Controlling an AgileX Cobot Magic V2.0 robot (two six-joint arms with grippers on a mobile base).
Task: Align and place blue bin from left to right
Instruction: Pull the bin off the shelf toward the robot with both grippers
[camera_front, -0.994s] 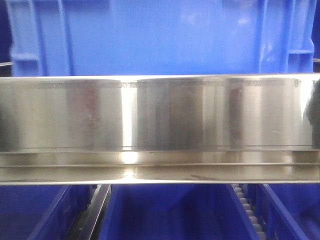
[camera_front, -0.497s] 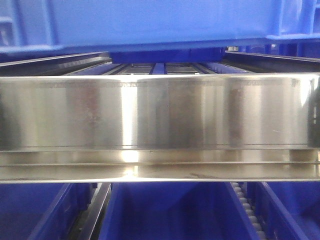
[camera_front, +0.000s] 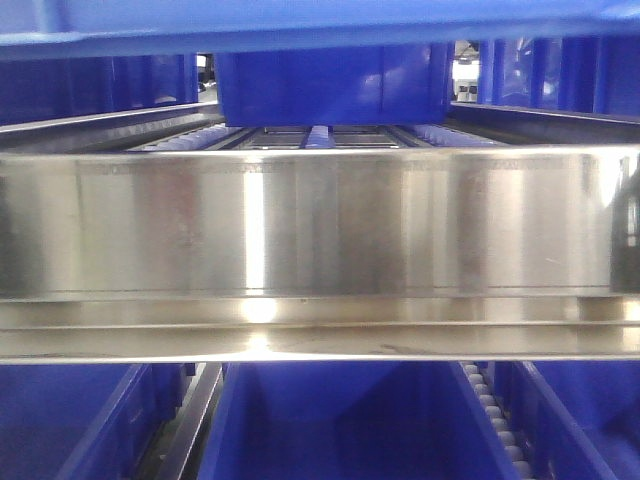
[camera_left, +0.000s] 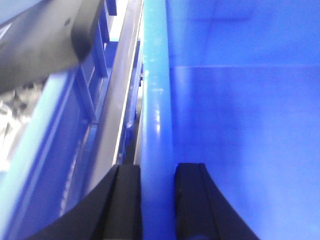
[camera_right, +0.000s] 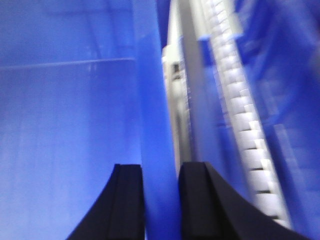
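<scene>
My left gripper (camera_left: 157, 200) and right gripper (camera_right: 161, 200) each clamp the blue bin (camera_front: 300, 20) by its rim. I judge uneven carrying could tip it onto the steel rail (camera_front: 320, 230).

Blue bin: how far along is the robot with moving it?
Done: the left gripper and right gripper each clamp a rim of the blue bin, on opposite walls. In hand: the bin hangs above the roller lane, only its bottom edge showing in the front view. Left, probably: carrying it rightward, aligning it and setting it down.
</scene>
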